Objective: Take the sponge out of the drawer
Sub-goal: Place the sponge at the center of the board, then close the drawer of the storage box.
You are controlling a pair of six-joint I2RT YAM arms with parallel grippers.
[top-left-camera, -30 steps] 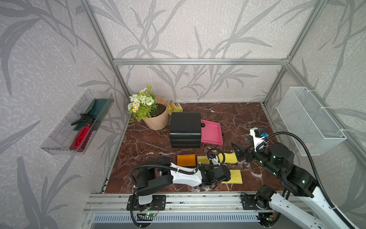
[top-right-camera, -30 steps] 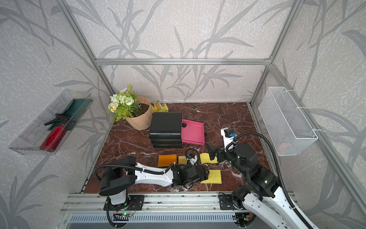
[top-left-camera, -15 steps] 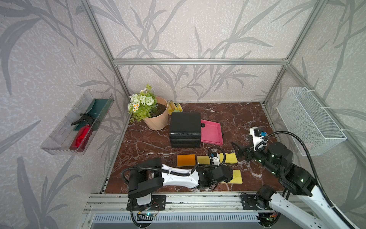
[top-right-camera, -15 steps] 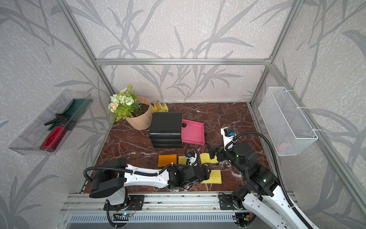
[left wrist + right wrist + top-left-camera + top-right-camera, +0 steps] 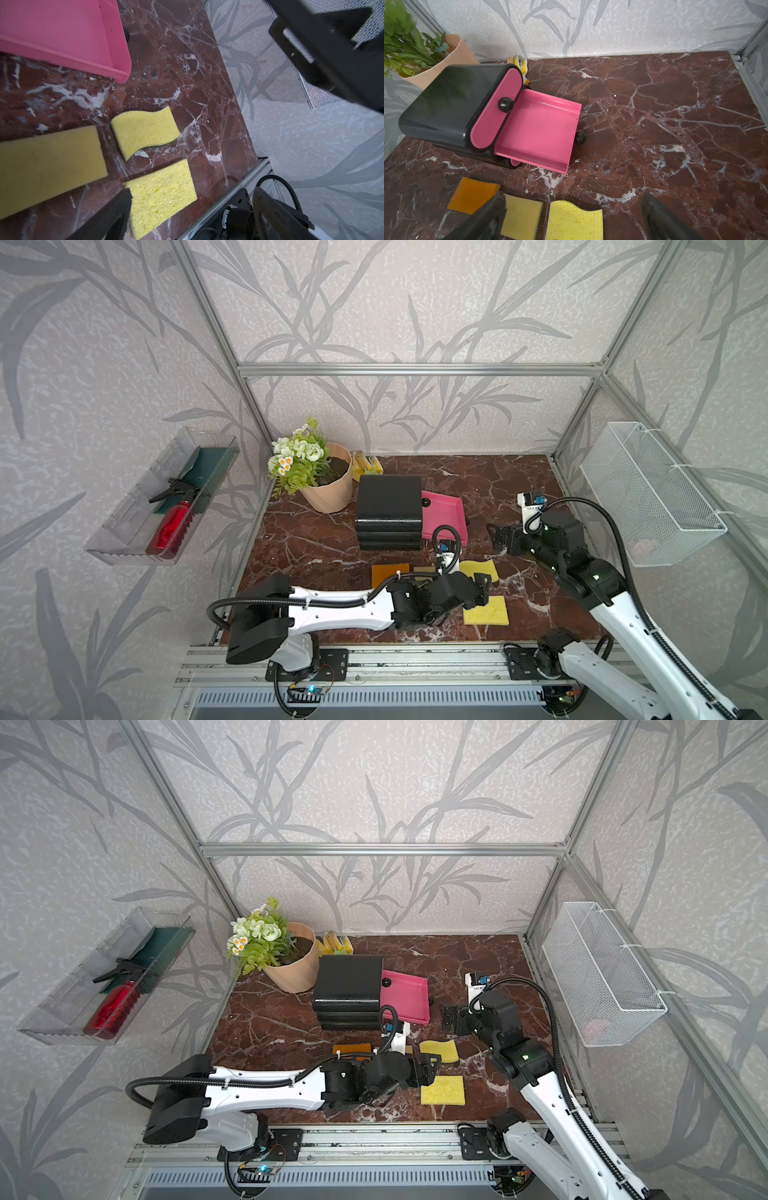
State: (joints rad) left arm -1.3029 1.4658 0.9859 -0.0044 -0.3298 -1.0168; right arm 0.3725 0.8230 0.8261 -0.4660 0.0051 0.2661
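The sponge (image 5: pixel 486 610) lies flat on the counter (image 5: pixel 519 481) near its front edge, well outside the pink drawer (image 5: pixel 442 516), which stands pulled out of the black cabinet (image 5: pixel 388 499). The left fingers (image 5: pixel 483 590) are spread wide just beside the sponge and grip nothing (in the left wrist view one tip sits at its corner), with a wavy yellow sponge (image 5: pixel 480 570) close behind. The right fingers (image 5: pixel 495 538) hang wide apart and empty near the drawer's front.

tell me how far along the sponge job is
Done: the pink plastic drawer stands open and empty; the rectangular yellow sponge lies on the red marble table. In hand: nothing, the left pincer is open beside it. Left: probably just retracting.
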